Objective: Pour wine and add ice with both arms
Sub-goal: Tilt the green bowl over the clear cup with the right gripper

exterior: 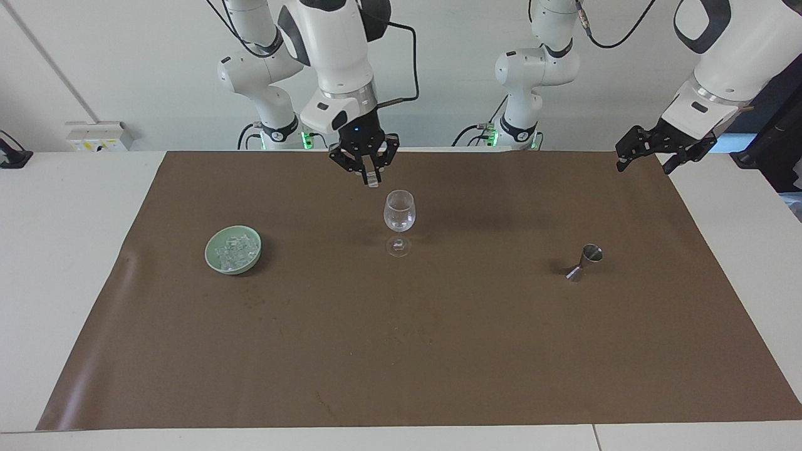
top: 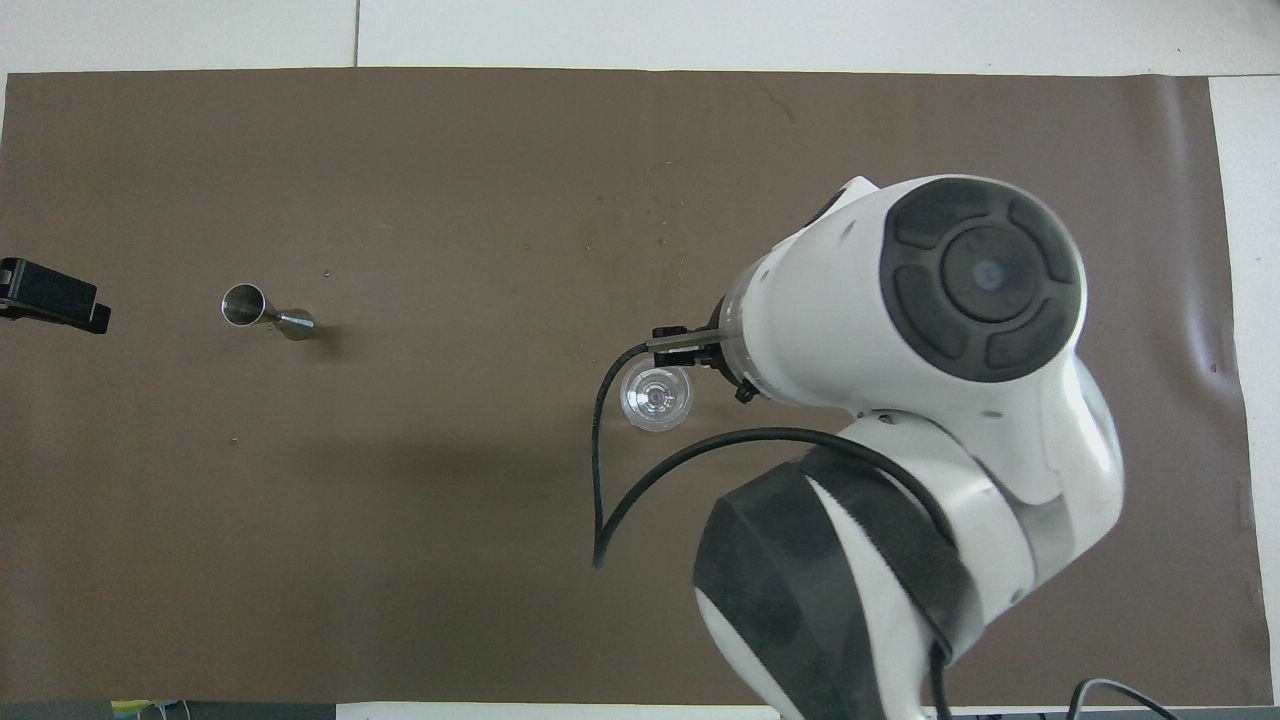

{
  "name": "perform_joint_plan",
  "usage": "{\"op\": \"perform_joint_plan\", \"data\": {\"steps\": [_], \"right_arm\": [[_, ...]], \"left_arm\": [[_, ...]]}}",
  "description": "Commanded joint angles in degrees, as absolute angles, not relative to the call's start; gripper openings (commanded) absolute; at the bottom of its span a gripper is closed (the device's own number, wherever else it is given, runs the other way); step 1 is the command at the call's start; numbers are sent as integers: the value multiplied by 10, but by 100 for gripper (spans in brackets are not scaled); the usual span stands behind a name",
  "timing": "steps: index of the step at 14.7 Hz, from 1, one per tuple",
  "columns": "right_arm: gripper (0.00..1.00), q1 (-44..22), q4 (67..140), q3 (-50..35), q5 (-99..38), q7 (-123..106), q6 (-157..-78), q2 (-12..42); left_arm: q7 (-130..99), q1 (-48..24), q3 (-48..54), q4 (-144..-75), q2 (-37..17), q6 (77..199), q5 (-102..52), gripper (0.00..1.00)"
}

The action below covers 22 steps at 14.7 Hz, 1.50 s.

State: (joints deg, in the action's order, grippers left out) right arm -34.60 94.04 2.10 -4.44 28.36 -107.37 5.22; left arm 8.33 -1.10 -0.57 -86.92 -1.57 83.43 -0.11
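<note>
I am looking at a white tabletop [exterior: 75,263] that is carrying a wide brown mat [exterior: 401,338]. Everything is sitting on this mat.

The right arm [exterior: 335,56] is reaching in from its base and is holding its gripper, the right gripper [exterior: 371,177], in the air just above the rim of the wine glass [exterior: 399,223], slightly farther from the robots' edge than it is. Its jaws are pinched on a small clear ice cube [exterior: 373,181], pointing downward. From overhead, this arm's large white and grey wrist is covering much of the mat's right-arm end, and only the gripper's tip is showing beside the glass [top: 655,394].

The left arm [exterior: 720,69] is waiting raised over the middle of the mat's edge at its own end of the tabletop. The left gripper [exterior: 651,153] is hanging there with its jaws spread apart and gripping nothing.

The wine glass is standing upright near the middle of the mat, clear, and I cannot tell what it contains.

A pale green bowl [exterior: 233,250] is sitting toward the right arm's end of the tabletop, well apart from the glass. The ice [exterior: 235,249] is heaped inside it.

A small metal jigger [exterior: 584,262] is sitting toward the left arm's end, tilted or lying over, well apart from the glass.
</note>
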Motion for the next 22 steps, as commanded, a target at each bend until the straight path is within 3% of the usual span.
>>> {"op": "perform_joint_plan", "data": {"steps": [1, 6, 13, 14, 17, 22], "right_arm": [[5, -371, 932, 25, -17, 319, -1101, 87], [7, -388, 982, 25, -16, 330, -1145, 92], [12, -390, 991, 25, -16, 331, -1113, 85], [14, -390, 991, 25, -16, 332, -1107, 85], [34, -390, 990, 25, -16, 332, -1107, 85], [38, -388, 963, 25, -15, 332, -1083, 90]], "left_arm": [[91, -6, 1, -886, 1, 843, 11, 100], [87, -5, -1, -889, 2, 859, 8, 100], [86, -4, -2, -893, 2, 873, 8, 100], [86, -4, -1, -893, 2, 873, 8, 100], [81, -5, -1, -893, 2, 875, 8, 100], [80, -6, 1, -893, 3, 872, 8, 100]]}}
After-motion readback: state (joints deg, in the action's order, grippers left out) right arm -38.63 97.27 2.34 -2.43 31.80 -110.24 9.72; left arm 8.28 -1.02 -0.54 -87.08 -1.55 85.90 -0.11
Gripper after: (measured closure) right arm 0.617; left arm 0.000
